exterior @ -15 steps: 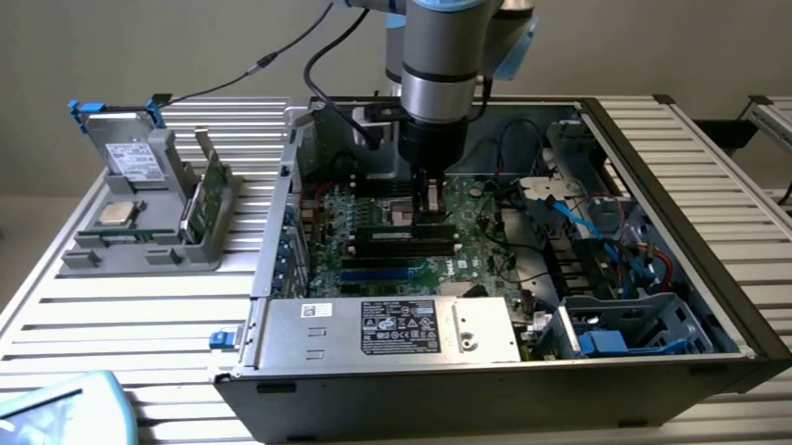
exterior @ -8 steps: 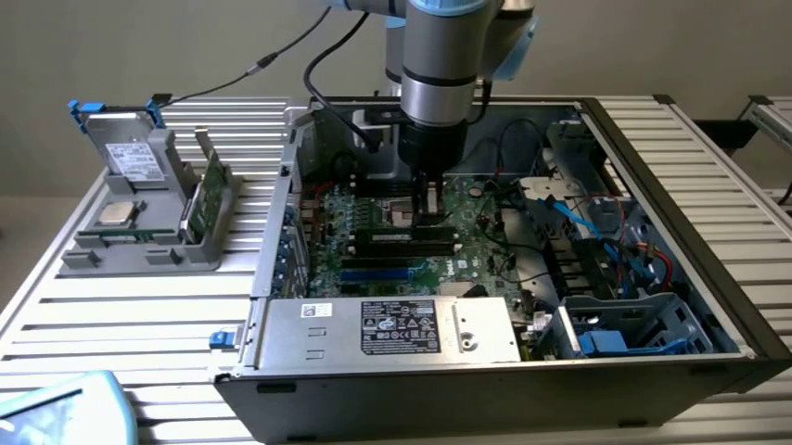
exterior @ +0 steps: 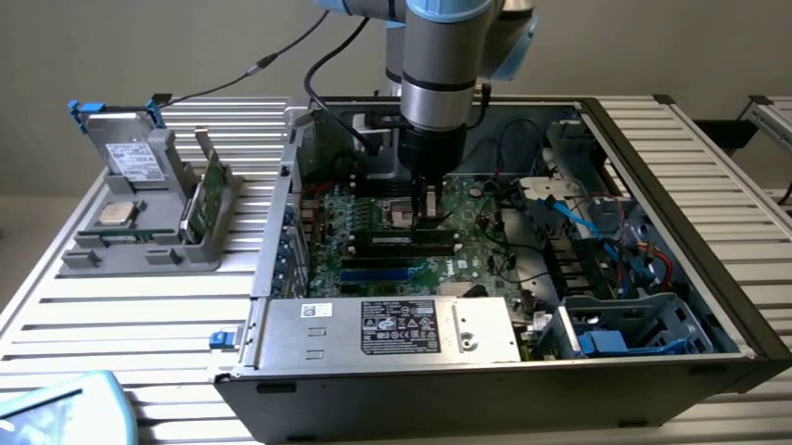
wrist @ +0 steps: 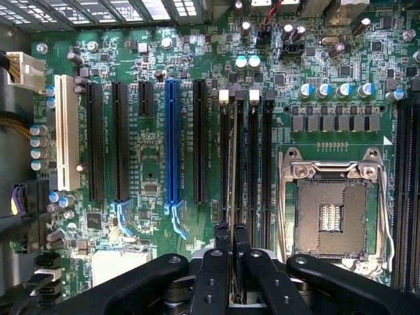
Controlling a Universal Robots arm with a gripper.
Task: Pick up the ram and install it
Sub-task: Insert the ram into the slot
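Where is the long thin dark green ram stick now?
The ram sits edge-on in the shut gripper, over the long black memory slots beside the silver processor socket in the wrist view.

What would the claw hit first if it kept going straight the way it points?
Most likely the long black memory slots beside the empty processor socket, and the ram pinched in the claw would touch them before the claw itself. The gap between them is unclear.

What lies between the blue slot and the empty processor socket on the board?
In the wrist view: one long black slot, then the black memory slots, with the ram edge-on in the shut gripper over them.
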